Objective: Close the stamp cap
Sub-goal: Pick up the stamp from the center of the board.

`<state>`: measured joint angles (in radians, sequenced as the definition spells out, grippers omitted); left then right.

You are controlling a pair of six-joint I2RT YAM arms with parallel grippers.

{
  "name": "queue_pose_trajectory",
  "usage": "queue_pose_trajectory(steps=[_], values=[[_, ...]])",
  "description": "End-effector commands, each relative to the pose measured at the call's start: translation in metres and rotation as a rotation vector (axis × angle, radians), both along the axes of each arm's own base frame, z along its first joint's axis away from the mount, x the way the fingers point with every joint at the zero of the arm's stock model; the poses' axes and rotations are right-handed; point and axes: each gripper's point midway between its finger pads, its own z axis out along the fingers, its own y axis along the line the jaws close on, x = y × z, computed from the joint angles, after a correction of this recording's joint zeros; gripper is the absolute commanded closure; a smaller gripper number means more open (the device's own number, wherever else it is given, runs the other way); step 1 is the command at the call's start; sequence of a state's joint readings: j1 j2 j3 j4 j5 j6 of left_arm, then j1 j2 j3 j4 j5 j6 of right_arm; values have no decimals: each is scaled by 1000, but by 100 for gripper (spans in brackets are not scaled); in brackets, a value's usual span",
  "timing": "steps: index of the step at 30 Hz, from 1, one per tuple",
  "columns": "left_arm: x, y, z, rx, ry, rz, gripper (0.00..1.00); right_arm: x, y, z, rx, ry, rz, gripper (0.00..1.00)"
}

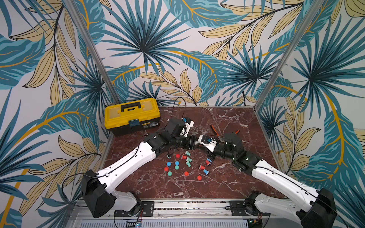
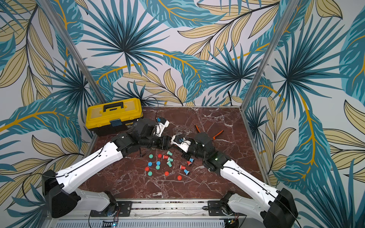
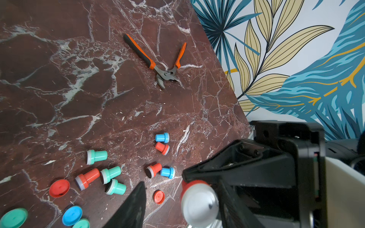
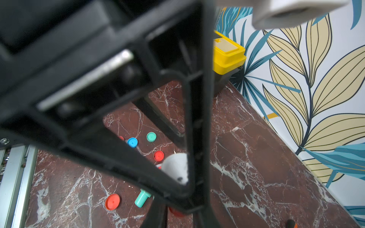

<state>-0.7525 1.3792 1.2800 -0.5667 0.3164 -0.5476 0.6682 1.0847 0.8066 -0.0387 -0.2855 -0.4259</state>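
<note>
Red stamp (image 3: 197, 203) pinched by right end effector (image 4: 176, 213), left end effector (image 3: 179, 189) unclear, eight loose stamps (image 3: 96, 157), nine caps (image 3: 59, 188)

my left arm (image 1: 126, 163) and right arm (image 1: 280, 181) wear white shells, black joints, thin black cables (image 1: 122, 163); black shoulder housings (image 1: 96, 197) at seven and five o'clock.

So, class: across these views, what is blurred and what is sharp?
Left wrist view: the red stamp near the lens is blurred, the pliers sharp. Right wrist view: that stamp's white face is soft, the loose red cap crisp. In both top views, focus is even.
</note>
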Motion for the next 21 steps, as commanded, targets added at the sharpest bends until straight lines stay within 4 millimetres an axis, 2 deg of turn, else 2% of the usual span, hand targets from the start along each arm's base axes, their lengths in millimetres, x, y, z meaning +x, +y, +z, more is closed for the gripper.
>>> queue_pose_trajectory(steps=[1, 10, 21], values=[[-5, -8, 9, -20, -8, -47, 41, -2, 1, 1, 18, 4, 3, 100], [-12, -15, 6, -18, -5, -91, 55, -4, 0, 3, 22, 1, 2, 100], [-17, -16, 1, 16, -4, -151, 65, -7, -1, 9, 25, -9, 11, 100]])
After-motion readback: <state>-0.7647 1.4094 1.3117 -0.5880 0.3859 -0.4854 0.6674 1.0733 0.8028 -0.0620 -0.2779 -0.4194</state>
